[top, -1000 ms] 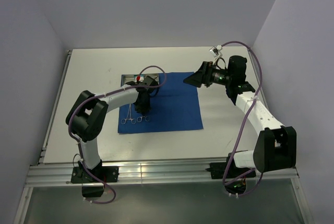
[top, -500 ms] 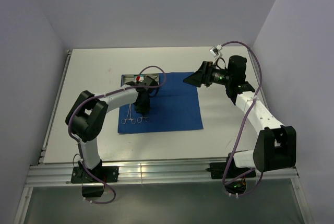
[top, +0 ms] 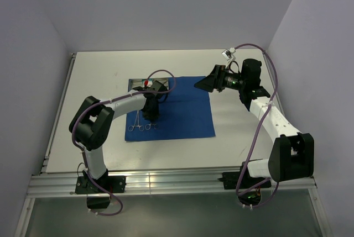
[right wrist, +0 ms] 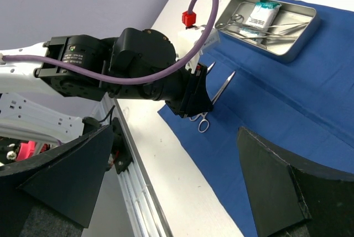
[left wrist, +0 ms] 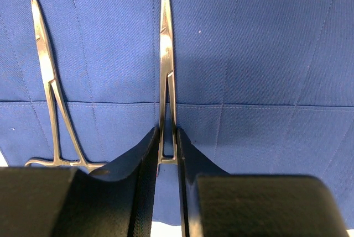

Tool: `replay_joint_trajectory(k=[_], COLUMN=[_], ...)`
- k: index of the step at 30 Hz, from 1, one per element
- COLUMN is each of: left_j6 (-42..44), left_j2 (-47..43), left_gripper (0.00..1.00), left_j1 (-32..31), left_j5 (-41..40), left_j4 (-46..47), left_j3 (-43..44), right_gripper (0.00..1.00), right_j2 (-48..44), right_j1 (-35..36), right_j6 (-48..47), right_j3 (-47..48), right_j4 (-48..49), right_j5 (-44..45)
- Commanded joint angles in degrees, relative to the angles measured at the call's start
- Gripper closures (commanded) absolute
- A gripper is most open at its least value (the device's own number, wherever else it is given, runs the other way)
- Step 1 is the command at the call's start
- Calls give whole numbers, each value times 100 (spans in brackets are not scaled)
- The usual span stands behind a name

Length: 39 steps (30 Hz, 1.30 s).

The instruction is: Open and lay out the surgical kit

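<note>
Was setting a clamp [left wrist: 167,82] on the cloth [left wrist: 265,54], left hand [left wrist: 166,135] pinched narrow around it, right hand [right wrist: 176,131] wide, empty. Probably needed a clean release next.

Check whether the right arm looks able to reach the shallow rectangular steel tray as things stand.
Probably yes. The open right gripper hovers near the royal-blue cloth; bare cloth lies between it and the tray, while the left gripper holds a steel clamp nearer the bases.

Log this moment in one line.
left jaws: closed on clamp | right jaws: open | second clamp: on cloth | tray: packet inside
</note>
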Motion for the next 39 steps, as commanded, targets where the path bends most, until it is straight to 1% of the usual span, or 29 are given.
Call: replay_joint_trajectory(k=[1,10,12,17,19,22,25,27,28,30,31,32,33,34,35,36,37,38,39], left_j6=[6,94,138,191,199,287,463,735,1092,1428,1674,2250,2569,2851,3524,3853,4134,4607,4881], left_j2=[47,-120,-129,-120,-147,-208,-331,-462,-663,-840,-1015,-1087,-1200,-1228,-1254,-1219,-1132,-983,-495], left_gripper=[78,78,75,63,60,60,61,62,61,61,63,64,65,66,68,69,69,67,66], left_j1=[34,122,131,122,122,122,131,122,131,131,166,192,306,403,551,944,1148,1359,1727], left_j5=[-48,-74,-30,5,-56,-118,-188,-136,47,224,460,723,1248,1584,2040,3114,3525,3895,4560], left_j4=[-115,-89,-62,-97,-132,-211,-352,-326,-169,-63,94,148,201,262,376,403,421,308,81], left_j3=[-162,-320,-303,-162,-74,145,522,786,857,1128,1191,1270,1410,1463,1499,1621,1718,2084,2427], right_gripper=[0,0,0,0,0,0,0,0,0,0,0,0,0,0,0,0,0,0,0], right_j2=[24,41,50,50,50,50,50,50,50,59,59,59,59,67,67,76,85,102,120], right_j1=[-33,-42,-42,-42,-42,-33,-33,-42,-33,-33,-33,-33,-33,-33,-33,-33,-42,-42,-33], right_j6=[5,58,67,76,67,32,5,-56,-108,-196,-266,-302,-337,-372,-399,-425,-452,-460,-478], right_j3=[67,41,32,41,49,49,67,84,102,128,137,146,146,137,137,146,146,146,155], right_j4=[240,310,319,319,319,284,257,214,161,73,3,-32,-50,-68,-76,-94,-103,-103,-129], right_j5=[-106,-97,-97,-106,-106,-123,-141,-141,-141,-124,-132,-123,-106,-106,-97,-80,-71,-62,-62])
